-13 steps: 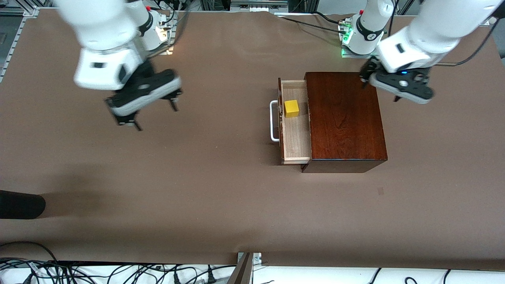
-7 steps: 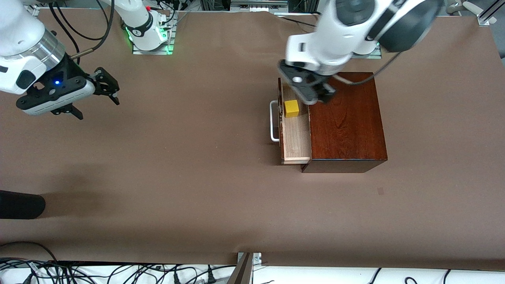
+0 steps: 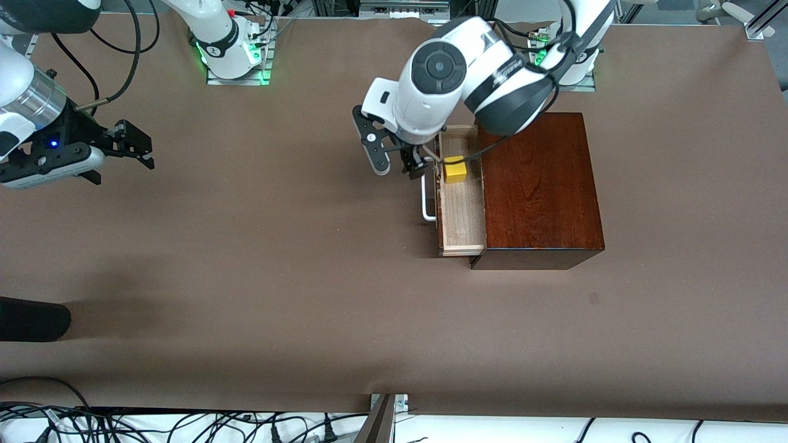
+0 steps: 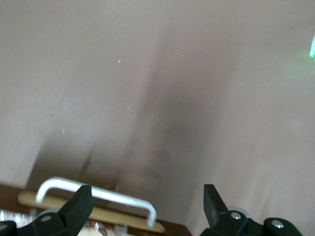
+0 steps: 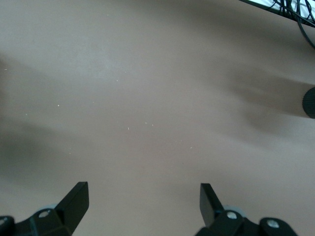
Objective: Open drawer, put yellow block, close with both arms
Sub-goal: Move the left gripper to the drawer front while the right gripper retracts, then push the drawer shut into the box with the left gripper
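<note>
While block [image 3: 455,169] sits in drawer [image 3: 462,209], left gripper [image 3: 397,161] beside

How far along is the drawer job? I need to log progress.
Done: the drawer is pulled open and the yellow block lies in it. In hand: the left tool, open, is over the table by the white handle. The right tool waits open at its end. Left: closing.

A robotics lab: brown-covered table [image 3: 246,277], aluminium framing [image 3: 394,7] by the arm bases, tangled cables [image 3: 184,424] along its edge.
</note>
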Available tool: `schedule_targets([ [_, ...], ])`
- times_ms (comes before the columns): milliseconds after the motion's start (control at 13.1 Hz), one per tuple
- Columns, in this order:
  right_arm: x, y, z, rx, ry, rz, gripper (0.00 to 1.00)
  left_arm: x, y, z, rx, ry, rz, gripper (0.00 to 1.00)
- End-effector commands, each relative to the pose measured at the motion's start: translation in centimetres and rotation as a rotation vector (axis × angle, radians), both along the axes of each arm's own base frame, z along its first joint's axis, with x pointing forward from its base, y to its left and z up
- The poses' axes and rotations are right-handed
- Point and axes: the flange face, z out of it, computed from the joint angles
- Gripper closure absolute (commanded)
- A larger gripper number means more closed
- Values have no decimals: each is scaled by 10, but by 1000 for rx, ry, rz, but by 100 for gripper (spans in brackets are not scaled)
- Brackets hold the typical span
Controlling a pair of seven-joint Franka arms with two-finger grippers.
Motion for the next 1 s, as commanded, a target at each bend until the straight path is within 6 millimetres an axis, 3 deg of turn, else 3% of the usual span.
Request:
schedule_targets([
  [0, -10, -3, 5, 10, -8, -21, 0, 12, -17, -51, -48, -35, -246, 0],
  [153, -6, -17, 1, 10, -3, -31, 0, 11, -23, -79, -11, -54, -300, 0],
  [306, 2, -24, -4, 4, 7, -31, 0, -3, -31, -95, 101, -111, -389, 0],
  [383, 2, -24, -4, 4, 10, -32, 0, -13, -31, -109, 169, -134, -440, 0],
  [613, 2, -39, 6, 11, 11, -60, 0, -14, -19, -135, 232, -124, -463, 0],
  [919, 0, -50, -1, 8, 60, -93, 0, -14, 8, -139, 463, -103, -535, 0],
])
